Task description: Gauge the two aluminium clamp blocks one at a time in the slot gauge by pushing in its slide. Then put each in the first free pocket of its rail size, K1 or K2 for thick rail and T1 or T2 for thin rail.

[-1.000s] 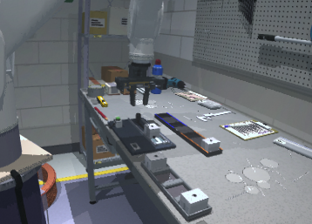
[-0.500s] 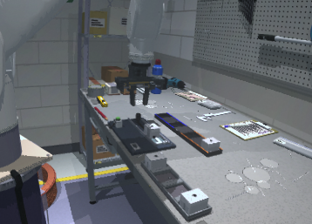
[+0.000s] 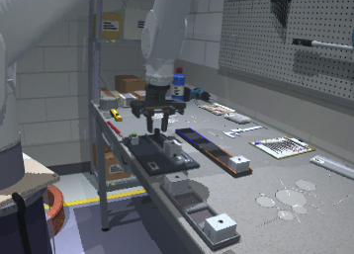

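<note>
The slot gauge's [image 3: 160,155] far end is partly hidden behind my gripper's fingers; it is a dark plate near the bench's front edge with a small green-topped knob [image 3: 133,136] at its back left. One aluminium clamp block [image 3: 172,147] sits upright in the gauge. My gripper [image 3: 156,128] hangs just above and behind that block, partly open and empty. A second block [image 3: 176,183] stands at the near tray's [image 3: 198,207] back end, and a third [image 3: 220,227] at its front end. Another block [image 3: 239,163] rests at the front end of the long blue-and-orange tray [image 3: 212,150].
Behind the work stand a blue bottle [image 3: 178,85], a cardboard box [image 3: 129,83] and a pegboard wall [image 3: 291,25]. A caliper [image 3: 242,131], a perforated plate [image 3: 282,146] and flat discs [image 3: 289,197] lie to the right. The bench edge runs along the left.
</note>
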You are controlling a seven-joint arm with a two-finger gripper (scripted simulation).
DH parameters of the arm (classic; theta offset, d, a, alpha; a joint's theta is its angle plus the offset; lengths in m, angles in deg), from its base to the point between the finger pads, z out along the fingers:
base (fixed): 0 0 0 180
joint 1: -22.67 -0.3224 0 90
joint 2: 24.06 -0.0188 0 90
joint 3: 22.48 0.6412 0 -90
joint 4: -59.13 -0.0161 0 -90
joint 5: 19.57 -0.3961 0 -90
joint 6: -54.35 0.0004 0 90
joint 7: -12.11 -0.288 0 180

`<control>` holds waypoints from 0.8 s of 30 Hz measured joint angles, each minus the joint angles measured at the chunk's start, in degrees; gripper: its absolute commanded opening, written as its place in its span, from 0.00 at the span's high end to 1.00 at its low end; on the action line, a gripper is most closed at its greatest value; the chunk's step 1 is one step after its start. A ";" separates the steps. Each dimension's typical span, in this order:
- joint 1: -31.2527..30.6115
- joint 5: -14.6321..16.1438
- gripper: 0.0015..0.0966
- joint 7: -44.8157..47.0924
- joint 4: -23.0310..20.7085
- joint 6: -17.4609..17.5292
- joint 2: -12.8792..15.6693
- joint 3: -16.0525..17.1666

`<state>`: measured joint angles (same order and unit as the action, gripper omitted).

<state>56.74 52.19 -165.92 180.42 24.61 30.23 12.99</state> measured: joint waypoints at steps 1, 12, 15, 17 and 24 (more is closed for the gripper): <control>-0.03 0.12 0.52 -0.10 0.01 0.05 0.04 -0.06; -0.55 2.04 0.52 -1.81 0.08 0.80 0.91 -1.00; -0.66 2.43 0.52 -2.15 0.09 0.93 1.08 -1.18; -0.70 2.58 0.52 -2.28 0.09 0.99 1.15 -1.25; -0.71 2.66 0.52 -2.35 0.10 1.02 1.18 -1.28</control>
<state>56.03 54.85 -168.26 180.51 25.63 31.40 11.71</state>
